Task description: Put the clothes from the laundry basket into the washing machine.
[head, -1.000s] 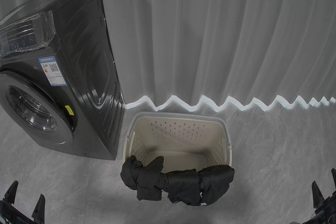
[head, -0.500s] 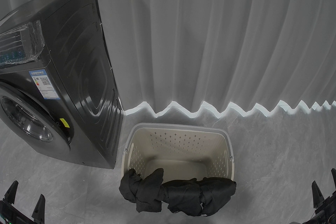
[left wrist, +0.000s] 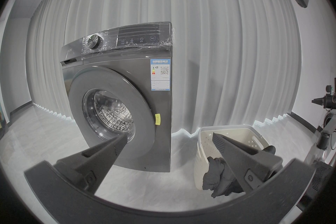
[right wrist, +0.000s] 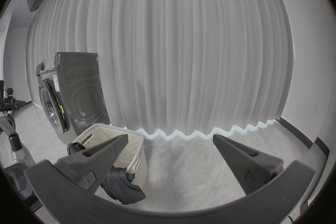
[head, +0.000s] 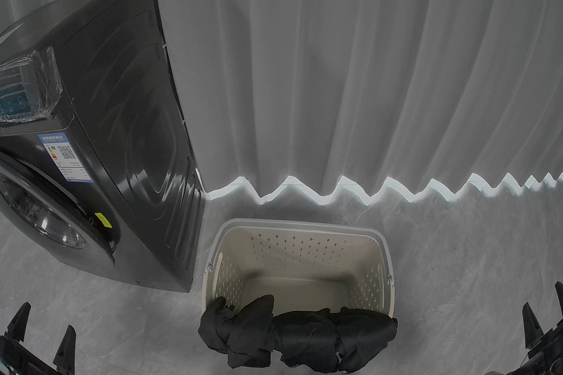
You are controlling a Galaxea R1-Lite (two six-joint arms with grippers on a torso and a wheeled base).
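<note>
clothes (head: 299,335): dark bundle draped over near rim of laundry basket (head: 305,253), likely soft, light | grip: bunched middle | left claw (head: 46,317), right claw (head: 542,297): spread, empty

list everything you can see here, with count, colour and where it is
washing machine: one, dark grey, on the floor at the robot's left, in front of the curtain
laundry basket: one, cream, on the floor just right of the washing machine
clothes: one dark bundle, draped over the basket's near rim
curtain: one, white, across the back
floor: grey marbled
left gripper: one, black, open, low on the left
right gripper: one, black, open, low on the right
</note>
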